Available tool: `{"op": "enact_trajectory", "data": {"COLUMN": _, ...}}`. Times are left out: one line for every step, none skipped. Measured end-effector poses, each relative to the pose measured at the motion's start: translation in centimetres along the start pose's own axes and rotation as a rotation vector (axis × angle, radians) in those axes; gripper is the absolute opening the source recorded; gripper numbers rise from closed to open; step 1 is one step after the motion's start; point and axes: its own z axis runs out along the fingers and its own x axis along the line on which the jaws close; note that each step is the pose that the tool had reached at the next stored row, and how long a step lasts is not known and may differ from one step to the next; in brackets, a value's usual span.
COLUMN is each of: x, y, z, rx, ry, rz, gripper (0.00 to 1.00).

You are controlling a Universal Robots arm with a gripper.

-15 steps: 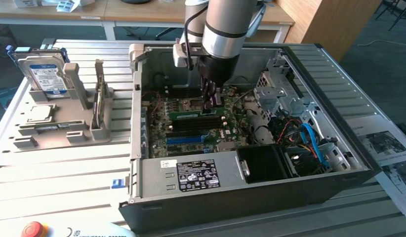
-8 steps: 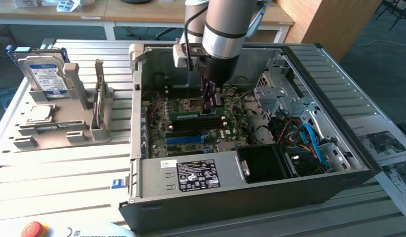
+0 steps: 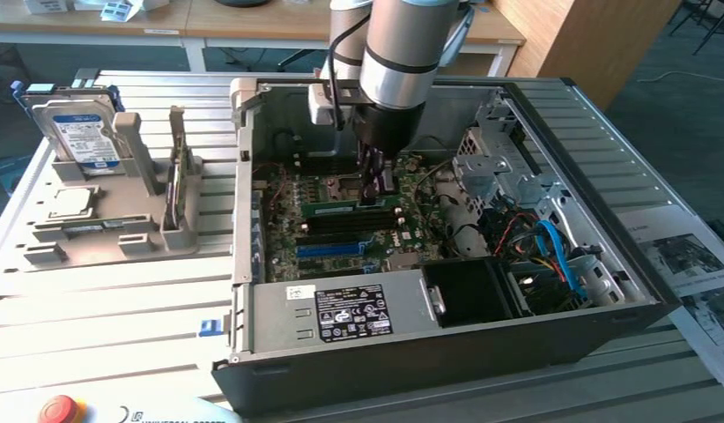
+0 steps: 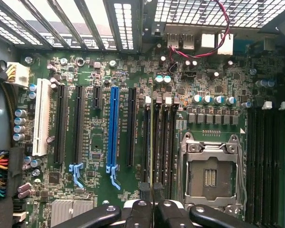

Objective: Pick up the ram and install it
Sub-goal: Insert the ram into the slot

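Insertion looks to be the step in hand: the tool [image 3: 380,181] reaches down inside the open computer case [image 3: 456,352] and is clamped on the ram [image 4: 152,142], its fingers [image 4: 143,211] pinching the thin board from both flat sides. The ram stands on edge over the motherboard [image 4: 95,156], at the black memory slots [image 4: 167,142] between the long blue slot [image 4: 114,128] and the processor socket [image 4: 210,175] — whether it is seated I cannot tell. Its long axis runs along those slots, parallel to the blue one, contact edge pointing down at the board. Seating it likely calls for a straight, even push, edge true to the slot.
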Motion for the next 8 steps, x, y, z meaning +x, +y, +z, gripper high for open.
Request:
{"op": "enact_trajectory", "data": {"x": 0.0, "y": 0.0, "z": 0.0, "rx": 0.0001, "ry": -0.0001, "rz": 0.0, "gripper": 0.12}}
{"op": "enact_trajectory", "data": {"x": 0.0, "y": -0.04, "z": 0.01, "rx": 0.0001, "ry": -0.0002, "rz": 0.0, "gripper": 0.12}}
{"op": "enact_trajectory", "data": {"x": 0.0, "y": -0.13, "z": 0.01, "rx": 0.0001, "ry": -0.0002, "rz": 0.0, "gripper": 0.12}}
{"op": "enact_trajectory", "data": {"x": 0.0, "y": -0.25, "z": 0.01, "rx": 0.0002, "ry": -0.0003, "rz": 0.0, "gripper": 0.12}}
{"op": "enact_trajectory", "data": {"x": 0.01, "y": -0.38, "z": 0.01, "rx": 0.0001, "ry": -0.0002, "rz": 0.0, "gripper": 0.12}}
{"op": "enact_trajectory", "data": {"x": 0.03, "y": -0.48, "z": 0.01, "rx": 0.0, "ry": -0.0002, "rz": 0.001, "gripper": 0.12}}
{"op": "enact_trajectory", "data": {"x": 0.04, "y": -0.55, "z": 0.03, "rx": 0.0, "ry": -0.0002, "rz": 0.004, "gripper": 0.12}}
{"op": "enact_trajectory", "data": {"x": 0.04, "y": -0.57, "z": 0.06, "rx": 0.0002, "ry": -0.0006, "rz": 0.01, "gripper": 0.12}}
